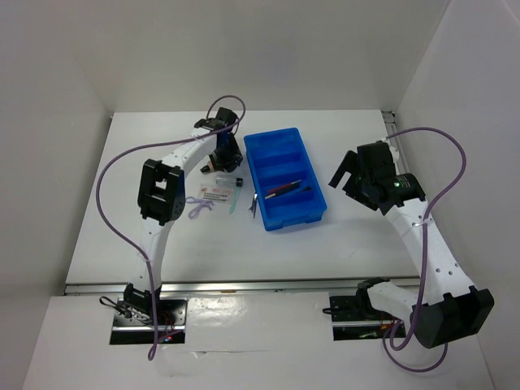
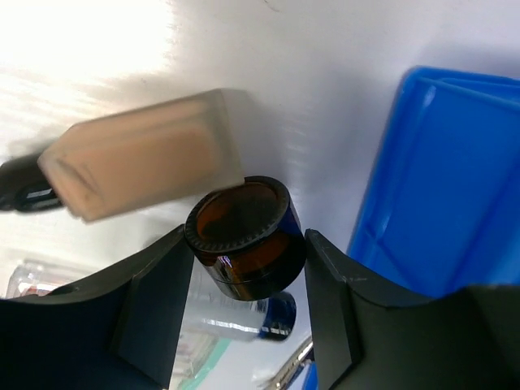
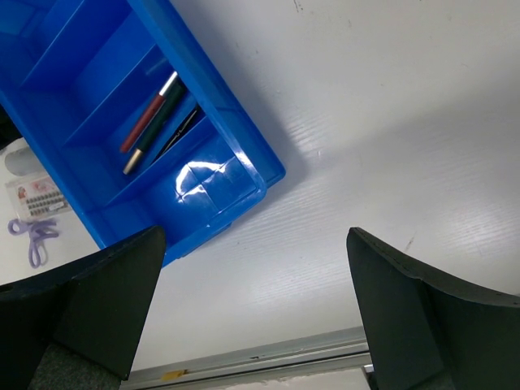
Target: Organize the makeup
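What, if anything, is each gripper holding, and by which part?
The left gripper grips a small amber jar by its round sides; the right gripper is open, holding nothing.

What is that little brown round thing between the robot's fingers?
It is a small round jar of dark brown, see-through glass or plastic, with a black ring around its top. It is tipped, its top facing the left wrist camera. The left gripper pinches it, one black finger on each side. A blurry tan bottle lies close behind it, and the blue tray stands to one side. Whether it rests on the table cannot be told.
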Available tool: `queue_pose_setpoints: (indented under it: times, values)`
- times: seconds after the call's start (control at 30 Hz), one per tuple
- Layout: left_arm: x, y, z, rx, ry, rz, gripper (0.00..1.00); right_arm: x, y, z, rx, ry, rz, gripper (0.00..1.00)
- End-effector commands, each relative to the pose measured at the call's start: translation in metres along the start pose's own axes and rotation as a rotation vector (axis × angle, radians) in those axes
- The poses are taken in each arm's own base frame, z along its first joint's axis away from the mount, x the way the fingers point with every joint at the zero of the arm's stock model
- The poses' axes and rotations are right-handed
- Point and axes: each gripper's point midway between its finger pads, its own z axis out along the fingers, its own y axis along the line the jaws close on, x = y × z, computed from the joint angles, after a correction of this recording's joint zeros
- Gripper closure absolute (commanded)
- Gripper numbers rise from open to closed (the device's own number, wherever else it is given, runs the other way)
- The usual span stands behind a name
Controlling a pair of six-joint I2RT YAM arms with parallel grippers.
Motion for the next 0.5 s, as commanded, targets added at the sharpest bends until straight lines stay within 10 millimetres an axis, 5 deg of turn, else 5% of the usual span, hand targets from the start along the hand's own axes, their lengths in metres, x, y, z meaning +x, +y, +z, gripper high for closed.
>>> queue_pose_setpoints:
  times: [0.0, 0.27, 0.47]
  values:
    - [-0.026, -0.014, -0.058, 0.052, -0.120, 0.012, 0.54, -0.011, 0.007, -0.003, -0.027, -0.035, 0.005, 0.00]
    - [-0.048, -0.014, -0.124, 0.097, -0.240, 0.037, 0.58, -0.010, 0.008, -0.003, -0.034, -0.030, 0.005, 0.00]
    - [-0.058, -0.043, -0.155, 0.203, -0.279, 0.094, 0.58, -0.008, 0.008, -0.007, -0.047, -0.030, 0.016, 0.00]
